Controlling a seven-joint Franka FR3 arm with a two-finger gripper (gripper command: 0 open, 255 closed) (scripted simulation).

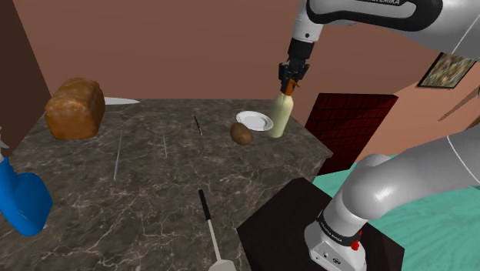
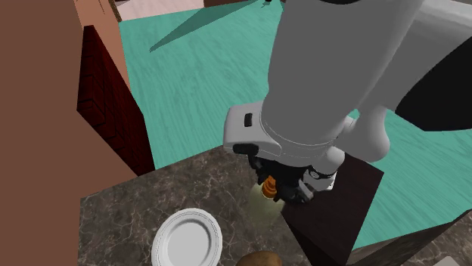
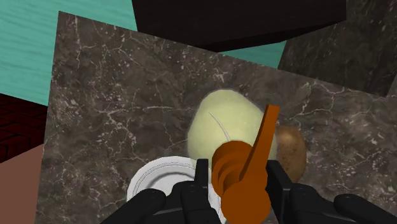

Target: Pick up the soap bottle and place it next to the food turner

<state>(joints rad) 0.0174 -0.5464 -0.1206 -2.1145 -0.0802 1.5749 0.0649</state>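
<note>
End effector (image 1: 290,81) clamps the orange pump (image 3: 234,162) of the soap bottle (image 1: 281,115) at the bench (image 1: 154,192) corner; looks light, though that skinny neck seems a wobbly hold.

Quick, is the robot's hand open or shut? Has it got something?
The gripper: closed, holding the soap bottle by its orange pump top, one finger on each side.

Pale soap bottle (image 3: 222,121), orange pump (image 3: 238,188) clasped between fingers (image 3: 202,184); plate (image 3: 156,181), potato (image 3: 291,149) beside.
</note>
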